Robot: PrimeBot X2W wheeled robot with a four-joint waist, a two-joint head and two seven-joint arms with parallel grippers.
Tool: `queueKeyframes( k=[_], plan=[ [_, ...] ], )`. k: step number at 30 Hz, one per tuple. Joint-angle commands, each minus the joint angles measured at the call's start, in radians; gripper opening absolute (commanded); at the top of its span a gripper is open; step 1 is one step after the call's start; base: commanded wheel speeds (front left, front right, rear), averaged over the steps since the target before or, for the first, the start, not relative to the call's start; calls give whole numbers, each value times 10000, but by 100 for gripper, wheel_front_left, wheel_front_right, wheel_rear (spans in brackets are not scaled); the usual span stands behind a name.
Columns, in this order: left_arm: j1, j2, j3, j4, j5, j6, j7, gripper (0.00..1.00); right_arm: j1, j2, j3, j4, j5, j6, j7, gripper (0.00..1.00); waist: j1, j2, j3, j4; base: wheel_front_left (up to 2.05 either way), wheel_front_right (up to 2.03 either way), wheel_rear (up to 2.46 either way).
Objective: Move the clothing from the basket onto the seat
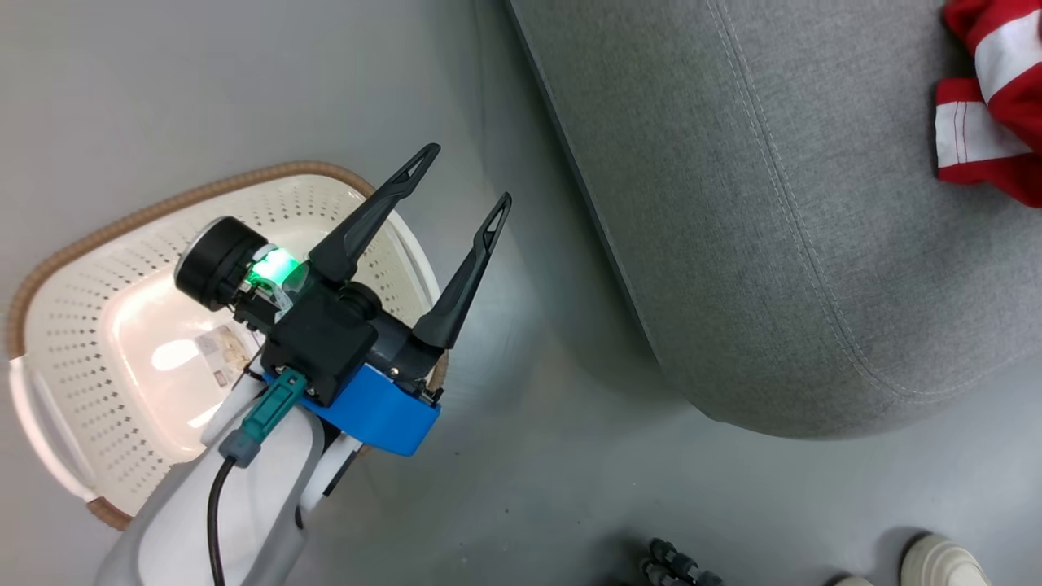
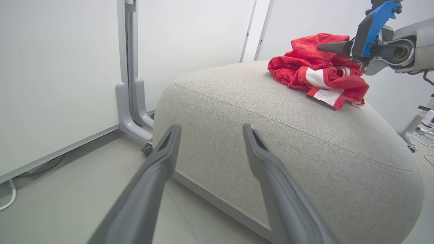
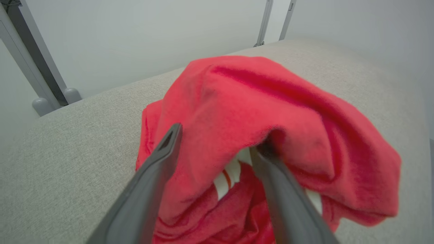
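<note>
Head view: left gripper spread wide above the basket, left of the seat; right wrist view: right gripper spread too, red clothing draped over one finger, heaped on the seat.

bright even light, soft shadows, glare inside the basket, clothing blurred close up, wide-angle bending at edges

The clothing lies on the seat, the basket on the floor to its left.
</note>
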State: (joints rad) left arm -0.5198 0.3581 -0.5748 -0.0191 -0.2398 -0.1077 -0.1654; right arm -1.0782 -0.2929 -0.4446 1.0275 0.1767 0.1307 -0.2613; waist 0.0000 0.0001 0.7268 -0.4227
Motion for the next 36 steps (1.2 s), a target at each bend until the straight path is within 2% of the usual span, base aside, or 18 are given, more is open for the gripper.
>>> queueKeyframes(
  k=[1, 12, 17, 23, 28, 36],
  plan=[
    [-185, -101, -15, 204, -106, 13, -184, 100, 292, -32, 49, -64, -38, 1, -52, 100, 0, -1, -325, 213, 0, 0, 0],
    [580, -1109, 341, 2027, -1014, 7, -982, 100, 2163, -255, 822, -879, -26, 1, -54, 100, 0, -1, -2625, 1225, 0, 0, 0],
    [1475, -1619, 1018, 2227, -1356, -43, -1004, 100, 3267, -202, 1304, -1525, 87, 1, -47, 100, 0, -1, -3852, 1631, 0, 0, 0],
    [2613, -2071, 1965, 2220, -1374, -135, -1007, 100, 4997, 54, 1844, -2940, 269, 1, 195, 100, 0, -1, -4966, 2070, 0, 0, 0],
    [3411, -2354, 2848, 2331, -1227, -166, -1007, 100, 6484, 512, 2094, -4544, -22, 1, 485, 100, 0, -1, -5749, 2351, 0, 0, 0],
    [4263, -2685, 4038, 2694, -1170, -219, -1008, 100, 8536, 1757, 2354, -7257, -706, 1, 1008, 100, 0, -1, -6668, 2953, 0, 0, 0]
  ],
)
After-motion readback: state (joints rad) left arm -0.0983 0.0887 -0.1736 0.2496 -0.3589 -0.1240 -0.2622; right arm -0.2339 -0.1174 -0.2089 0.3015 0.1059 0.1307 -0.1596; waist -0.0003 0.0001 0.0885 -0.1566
